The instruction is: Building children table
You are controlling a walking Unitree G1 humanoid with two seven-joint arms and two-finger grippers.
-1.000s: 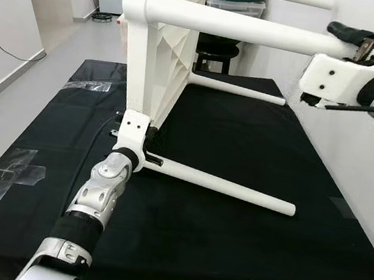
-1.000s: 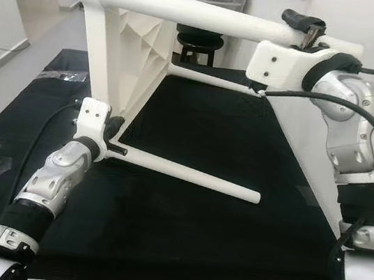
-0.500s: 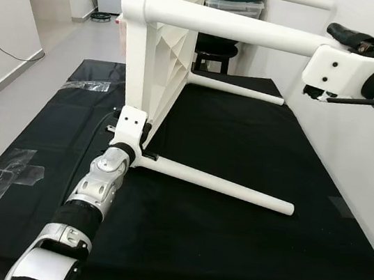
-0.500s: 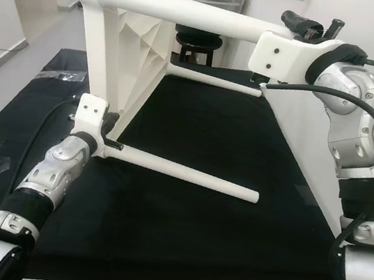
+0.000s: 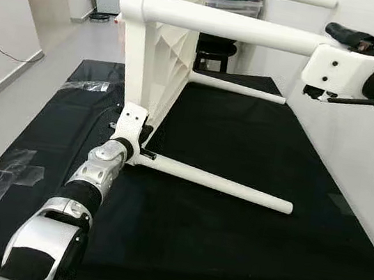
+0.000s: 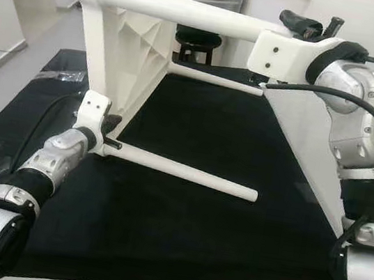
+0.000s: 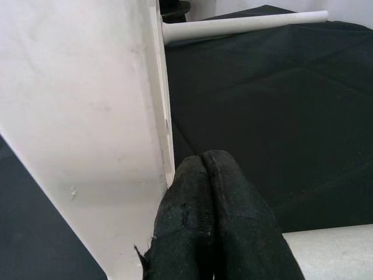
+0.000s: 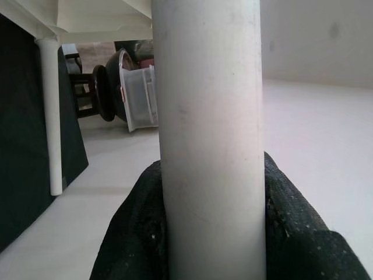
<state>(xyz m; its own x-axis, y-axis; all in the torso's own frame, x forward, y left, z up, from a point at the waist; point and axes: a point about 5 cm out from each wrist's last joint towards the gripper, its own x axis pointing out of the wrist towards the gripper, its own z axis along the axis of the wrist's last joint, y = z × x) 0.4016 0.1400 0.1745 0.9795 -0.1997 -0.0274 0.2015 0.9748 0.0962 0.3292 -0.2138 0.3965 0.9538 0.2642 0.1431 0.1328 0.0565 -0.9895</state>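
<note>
White children table (image 5: 159,51) lies tipped on its side on the black-covered workbench (image 5: 243,233), top panel upright, so the leg sockets are reachable. My right gripper (image 8: 210,233) clenches the upper near leg (image 6: 192,12), leg between my fingers, likely to steady the frame. My left gripper (image 7: 215,227) is pinched closed, nothing between the fingertips, pressed beside the lower near leg (image 5: 216,182) where it meets the panel, probably seating it. Four legs counted, all attached; one table.
</note>
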